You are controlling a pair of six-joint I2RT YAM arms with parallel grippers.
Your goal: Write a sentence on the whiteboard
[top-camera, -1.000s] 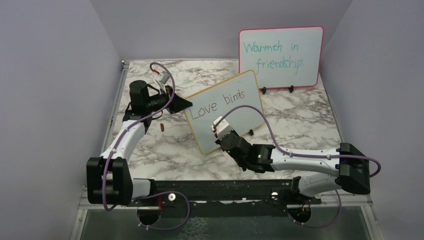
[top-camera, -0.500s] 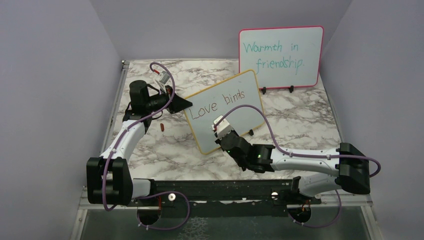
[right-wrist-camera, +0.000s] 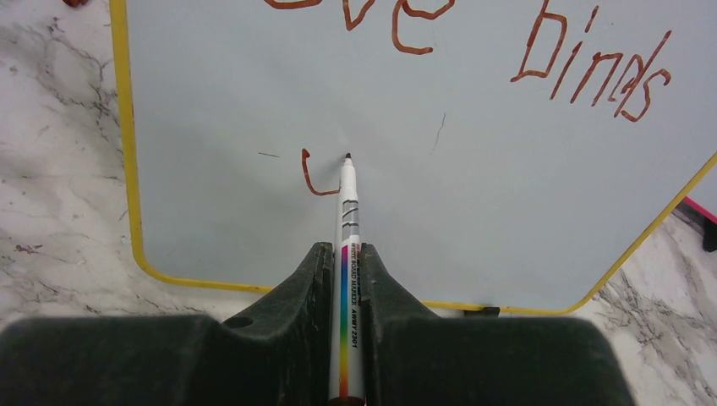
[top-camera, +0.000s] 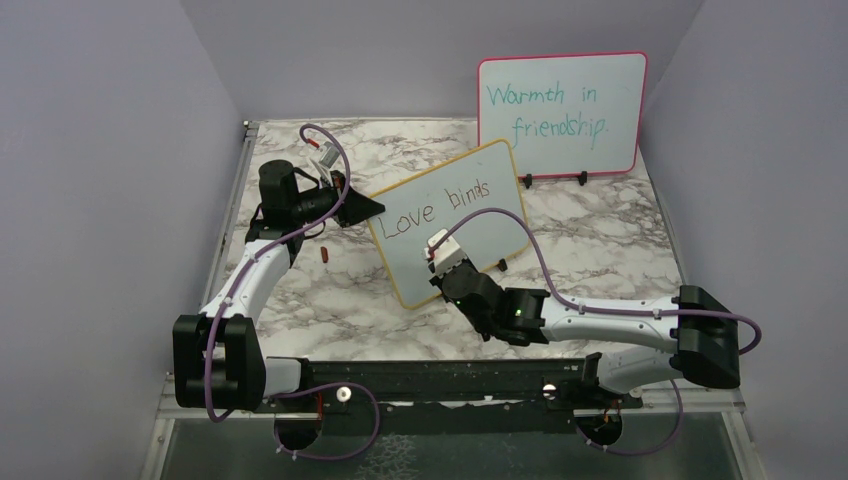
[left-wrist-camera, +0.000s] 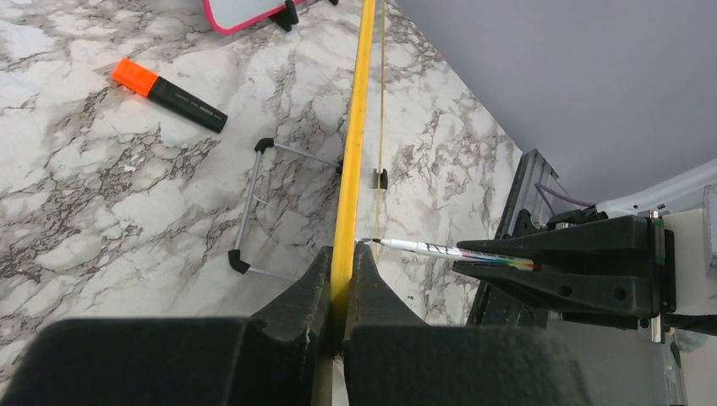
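The whiteboard [top-camera: 470,235] stood tilted on the marble table [top-camera: 300,290], between the two arms and in front of the pink-framed board [top-camera: 560,110]. The left gripper [left-wrist-camera: 342,258] had its jaws clenched on the board's yellow frame at the left edge, steadying it. The right gripper [right-wrist-camera: 345,254] gripped the marker [right-wrist-camera: 347,211] between its fingers, with the barrel running straight out towards the board.

Of the sentence [top-camera: 415,217], "Love binds" filled the upper line. Below it, the right wrist view showed a half-made "u" [right-wrist-camera: 314,179] — a hooked stroke rising to the marker's tip, which sat on the white face at the top of the letter's right arm.

The step in hand looked to be closing that "u". To do it well, the tip would need light, even pressure. Too much would probably push the board back against the left gripper's hold, and too little would break the line. The downstroke should be short and end level with the bottom of the curve, and the pen should lift cleanly before moving right for the "s". The second line sat low on the board — the remaining letters would do best small and level, well inside the lower frame.
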